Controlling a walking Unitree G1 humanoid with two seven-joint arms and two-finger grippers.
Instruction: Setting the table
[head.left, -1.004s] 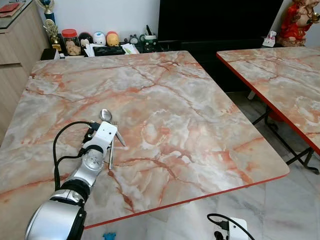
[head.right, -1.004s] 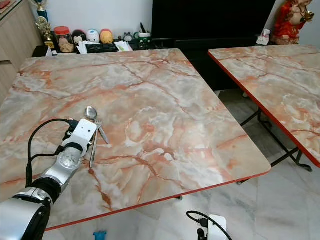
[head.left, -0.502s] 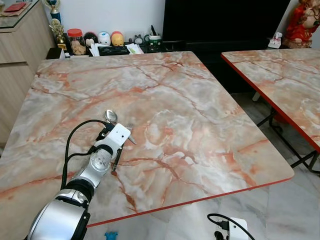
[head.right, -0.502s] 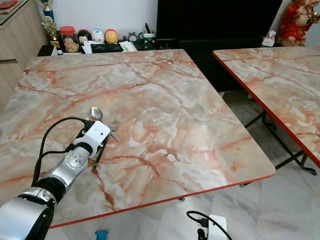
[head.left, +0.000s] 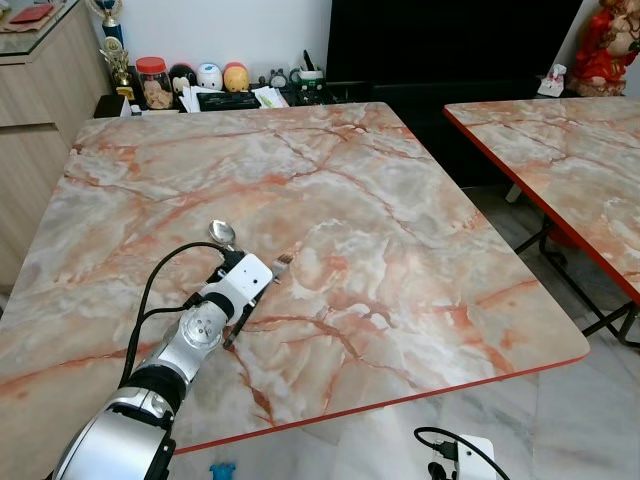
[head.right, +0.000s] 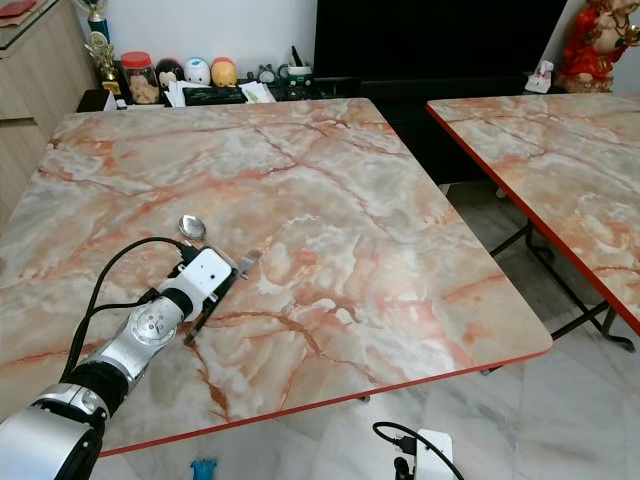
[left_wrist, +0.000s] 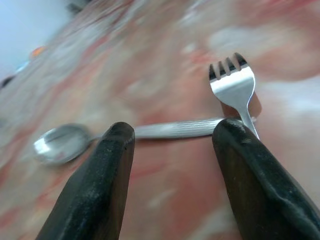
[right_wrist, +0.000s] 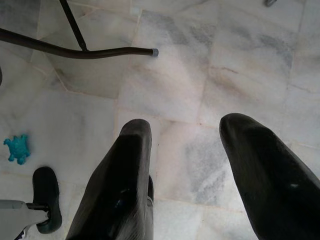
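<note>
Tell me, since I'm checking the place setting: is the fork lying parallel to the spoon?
No. In the left wrist view the fork crosses the end of the spoon handle at a steep angle.

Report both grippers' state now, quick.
Left gripper: open, fingers apart over the table, holding nothing; fork and spoon lie just ahead.
Right gripper: open, empty, hanging above the floor.
</note>
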